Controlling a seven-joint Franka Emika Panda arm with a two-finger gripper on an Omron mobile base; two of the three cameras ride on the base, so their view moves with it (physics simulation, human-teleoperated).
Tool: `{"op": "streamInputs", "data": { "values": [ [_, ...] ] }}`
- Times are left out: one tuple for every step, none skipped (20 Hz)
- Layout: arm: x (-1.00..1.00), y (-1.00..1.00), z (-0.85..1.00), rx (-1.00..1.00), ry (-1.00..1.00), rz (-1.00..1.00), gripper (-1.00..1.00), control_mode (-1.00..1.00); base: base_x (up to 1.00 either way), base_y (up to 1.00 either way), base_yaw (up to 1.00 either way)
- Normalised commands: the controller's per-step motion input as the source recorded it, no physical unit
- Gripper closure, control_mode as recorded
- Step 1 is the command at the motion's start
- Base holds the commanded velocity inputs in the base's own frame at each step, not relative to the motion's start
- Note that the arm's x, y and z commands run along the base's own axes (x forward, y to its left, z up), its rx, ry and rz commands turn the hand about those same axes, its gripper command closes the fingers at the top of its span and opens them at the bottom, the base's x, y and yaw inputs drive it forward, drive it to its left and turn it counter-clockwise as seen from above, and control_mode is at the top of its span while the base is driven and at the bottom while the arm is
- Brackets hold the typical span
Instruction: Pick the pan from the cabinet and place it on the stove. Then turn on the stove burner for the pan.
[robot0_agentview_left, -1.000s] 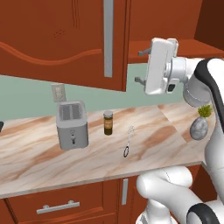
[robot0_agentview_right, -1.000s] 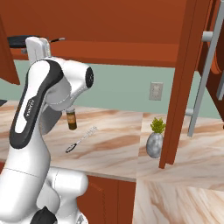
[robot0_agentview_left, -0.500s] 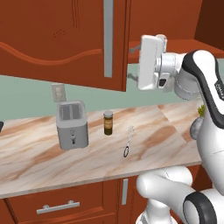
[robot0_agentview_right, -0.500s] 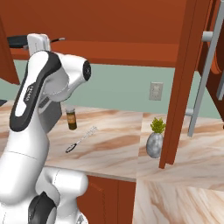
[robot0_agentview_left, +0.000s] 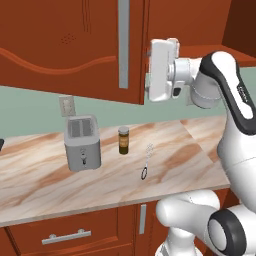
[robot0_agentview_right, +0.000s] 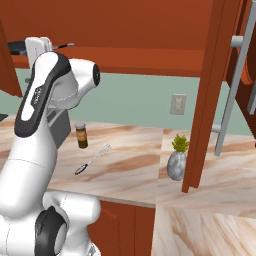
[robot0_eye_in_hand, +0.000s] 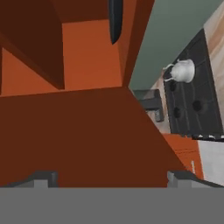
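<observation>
The gripper (robot0_eye_in_hand: 112, 177) has its fingers spread wide apart with nothing between them, raised high beside the lower edge of the cabinet (robot0_agentview_left: 75, 45), whose door with the grey vertical handle (robot0_agentview_left: 123, 44) is swung open. In the hand view a reddish-brown panel lies just ahead of the fingertips, and beyond it the orange inside of the cabinet shows a dark edge that may be the pan (robot0_eye_in_hand: 115, 19), though this cannot be told for sure. Below, on the table (robot0_agentview_left: 45, 185), stand a grey toaster (robot0_agentview_left: 82, 141), a brown spice jar (robot0_agentview_left: 123, 140) and a whisk (robot0_agentview_left: 146, 162). Farther off, the stove (robot0_eye_in_hand: 192, 103) carries a white kettle (robot0_eye_in_hand: 181, 71).
</observation>
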Motion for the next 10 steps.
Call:
{"op": "streamInputs", "data": {
  "values": [
    [-0.08,0.43,0.0,0.0,0.0,0.1,-1.0,-1.0,0.0,0.0,0.0],
    [-0.11,0.44,0.0,0.0,0.0,0.1,-1.0,-1.0,0.0,0.0,0.0],
    [-0.14,0.45,0.0,0.0,0.0,0.09,-1.0,-1.0,0.0,0.0,0.0],
    [-0.17,0.46,0.0,0.0,0.0,0.09,-1.0,-1.0,0.0,0.0,0.0],
    [-0.22,0.47,0.0,-0.01,0.0,0.09,-1.0,-1.0,0.0,0.0,0.0],
    [-0.34,0.47,0.0,-0.01,0.0,0.1,-1.0,-1.0,0.0,0.0,0.0],
    [-0.41,0.48,0.0,-0.02,0.0,0.1,-1.0,-1.0,0.0,0.0,0.0],
    [-0.58,0.49,0.03,-0.02,0.0,0.11,-1.0,-1.0,0.0,0.0,0.0],
    [-0.61,0.49,0.01,-0.02,0.0,0.11,-1.0,-1.0,0.0,0.0,0.0],
    [-0.67,0.5,0.02,-0.02,0.0,0.11,-1.0,-1.0,0.0,0.0,0.0]
  ]
}}
